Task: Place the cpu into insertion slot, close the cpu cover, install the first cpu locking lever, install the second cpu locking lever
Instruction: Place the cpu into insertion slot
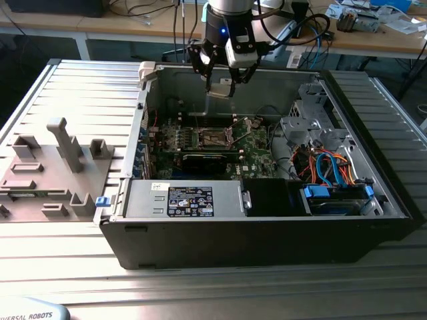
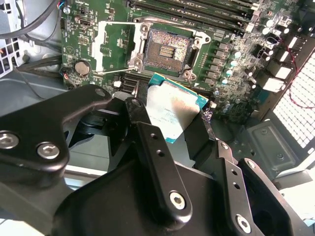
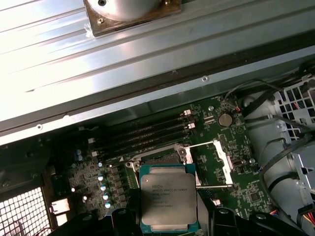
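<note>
One grey fixture plate (image 1: 53, 167) with upright blocks lies at the exterior view's left, just beside the open computer case (image 1: 267, 240). Inside the case a silver power supply (image 1: 187, 200) sits along the near wall. Behind it the green motherboard (image 1: 257, 150) lies flat, with a long black expansion card (image 1: 200, 160) across it. Near the board's middle is the insertion slot (image 1: 212, 138), a black square with a dark centre, uncovered and with no chip in it. The gripper (image 1: 220, 85) hangs above the slot, near the case's far wall and well clear of the board. It is clenched on the cpu (image 1: 221, 91).

In the second wrist view the cpu (image 2: 172, 110) shows its silver-grey top between the black fingers (image 2: 147, 142), one on each of two opposite edges. The insertion slot (image 2: 167, 49) lies beyond it, apart from it. The cpu cover (image 2: 115, 46) stands open to one side of the slot.

In the first wrist view the cpu (image 3: 169, 199) hides part of the insertion slot (image 3: 162, 158). The open cpu cover (image 3: 219, 157) is just beside the slot, and a thin locking lever (image 3: 212, 187) runs along the board near it.

Farther to the exterior view's right stand a metal drive cage (image 1: 307, 127) and a bundle of blue and orange cables (image 1: 330, 163)
</note>
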Robot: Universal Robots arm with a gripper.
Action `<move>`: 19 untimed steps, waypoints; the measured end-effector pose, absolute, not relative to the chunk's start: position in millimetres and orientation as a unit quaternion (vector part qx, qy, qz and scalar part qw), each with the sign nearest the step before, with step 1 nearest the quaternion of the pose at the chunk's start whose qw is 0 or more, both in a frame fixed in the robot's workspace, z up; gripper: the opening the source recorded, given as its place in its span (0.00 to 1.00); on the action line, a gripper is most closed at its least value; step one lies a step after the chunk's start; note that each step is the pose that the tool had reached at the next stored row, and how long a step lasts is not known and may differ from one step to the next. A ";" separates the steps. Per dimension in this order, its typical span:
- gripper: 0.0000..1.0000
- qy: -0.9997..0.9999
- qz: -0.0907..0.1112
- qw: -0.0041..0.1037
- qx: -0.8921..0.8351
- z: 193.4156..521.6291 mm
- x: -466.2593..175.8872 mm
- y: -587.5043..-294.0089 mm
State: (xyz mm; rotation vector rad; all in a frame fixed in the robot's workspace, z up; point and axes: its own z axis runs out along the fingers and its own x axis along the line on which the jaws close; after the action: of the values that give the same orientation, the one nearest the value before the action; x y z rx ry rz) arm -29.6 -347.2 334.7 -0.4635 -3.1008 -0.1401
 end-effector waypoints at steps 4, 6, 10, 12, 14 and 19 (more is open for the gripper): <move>0.54 -0.988 -0.045 0.002 -0.150 334.6 -29.6 -347.2; 0.54 -0.987 -0.045 0.001 -0.152 334.6 -29.6 -347.2; 0.54 -0.987 -0.045 0.001 -0.156 334.5 -29.6 -347.2; 0.54 -0.987 -0.044 0.001 -0.157 334.4 -29.6 -347.2; 0.54 -0.986 -0.044 0.001 -0.159 334.4 -29.6 -347.2; 0.54 -0.986 -0.044 0.001 -0.163 334.2 -29.6 -347.2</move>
State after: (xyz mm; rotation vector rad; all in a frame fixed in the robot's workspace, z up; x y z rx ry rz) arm -29.6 -347.2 334.2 -0.5118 -3.0947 -0.1395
